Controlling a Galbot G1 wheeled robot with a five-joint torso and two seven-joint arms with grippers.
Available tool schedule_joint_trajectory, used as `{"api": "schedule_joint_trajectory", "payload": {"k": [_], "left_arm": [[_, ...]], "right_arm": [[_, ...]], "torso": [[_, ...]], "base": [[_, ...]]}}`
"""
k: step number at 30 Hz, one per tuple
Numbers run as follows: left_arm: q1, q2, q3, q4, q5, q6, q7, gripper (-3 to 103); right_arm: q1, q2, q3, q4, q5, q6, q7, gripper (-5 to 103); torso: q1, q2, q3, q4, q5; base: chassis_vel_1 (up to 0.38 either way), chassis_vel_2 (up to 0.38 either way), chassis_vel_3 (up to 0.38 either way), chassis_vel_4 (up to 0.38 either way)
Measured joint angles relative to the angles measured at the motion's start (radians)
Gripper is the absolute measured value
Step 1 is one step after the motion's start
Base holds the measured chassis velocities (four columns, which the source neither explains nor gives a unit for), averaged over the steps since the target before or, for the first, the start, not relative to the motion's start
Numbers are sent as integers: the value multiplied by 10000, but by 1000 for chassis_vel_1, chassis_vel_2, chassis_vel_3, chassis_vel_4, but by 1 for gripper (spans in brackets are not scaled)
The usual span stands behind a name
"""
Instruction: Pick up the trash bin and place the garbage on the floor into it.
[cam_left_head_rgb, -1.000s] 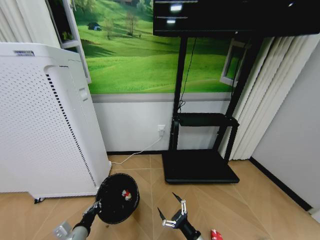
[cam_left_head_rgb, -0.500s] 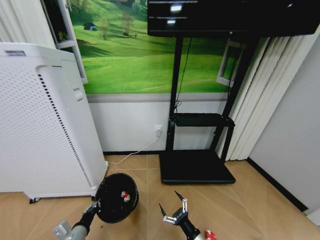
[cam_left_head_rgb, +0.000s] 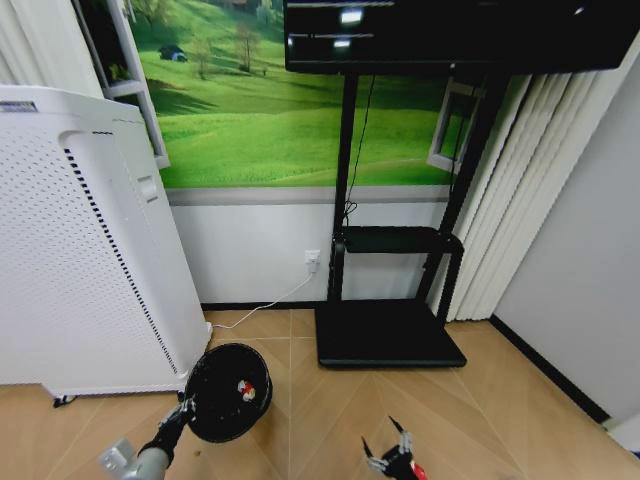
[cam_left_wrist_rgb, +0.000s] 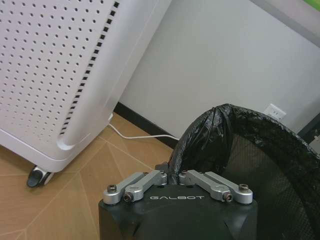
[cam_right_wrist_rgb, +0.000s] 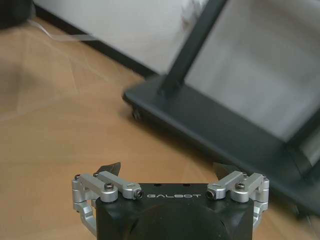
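Left gripper (cam_left_wrist_rgb: 172, 176) pinches the rim of the trash bin (cam_left_head_rgb: 228, 391), held above the floor (cam_left_head_rgb: 330, 400); a red-white scrap (cam_left_head_rgb: 243, 389) lies inside. Right gripper (cam_left_head_rgb: 392, 454) spread wide, cut off at frame edge, red garbage (cam_left_head_rgb: 416, 471) just beside it, partly hidden.

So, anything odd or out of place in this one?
Nothing looks spilled or damaged. The left gripper is shut on the rim of the trash bin, which holds a red-and-white wrapper. The right gripper is open, low over the floor beside a small red piece.
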Motion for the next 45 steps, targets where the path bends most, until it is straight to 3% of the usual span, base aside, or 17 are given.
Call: {"api": "schedule_joint_trajectory", "payload": {"k": [8,25,32,37,38,41,45], "left_arm": [[-417,-49,178,30,45,-69,141,4],[-594,-54,365,70,104,-104,265,4],[-636,-53,503,71,129,-116,289,4],[-655,-41,559,71,177,-126,296,4],[-655,-41,559,71,177,-126,296,4],[-636,-18,527,84,326,-145,380,4],[-619,39,481,106,439,-163,462,4]], "right_arm": [[-458,-580,862,-1027,1600,-917,-116,100],[596,-145,187,-2659,1743,-1636,-326,103],[813,-270,119,-3242,1792,-1737,-96,83],[868,-346,70,-3526,1856,-1786,4,61],[868,-346,70,-3526,1856,-1786,4,61],[901,-335,46,-3589,1913,-1780,6,45],[925,-322,44,-3556,2015,-1789,3,37]], "torso": [[0,0,0,-1,-1],[0,0,0,0,0],[0,0,0,-1,0],[0,0,0,-1,-2],[0,0,0,-1,-2],[0,1,0,-2,-3],[0,0,0,-2,-5]], "base": [[0,0,0,0],[0,0,0,0],[0,0,0,0],[0,0,0,0],[0,0,0,0],[0,0,0,0],[0,0,0,0]]}}
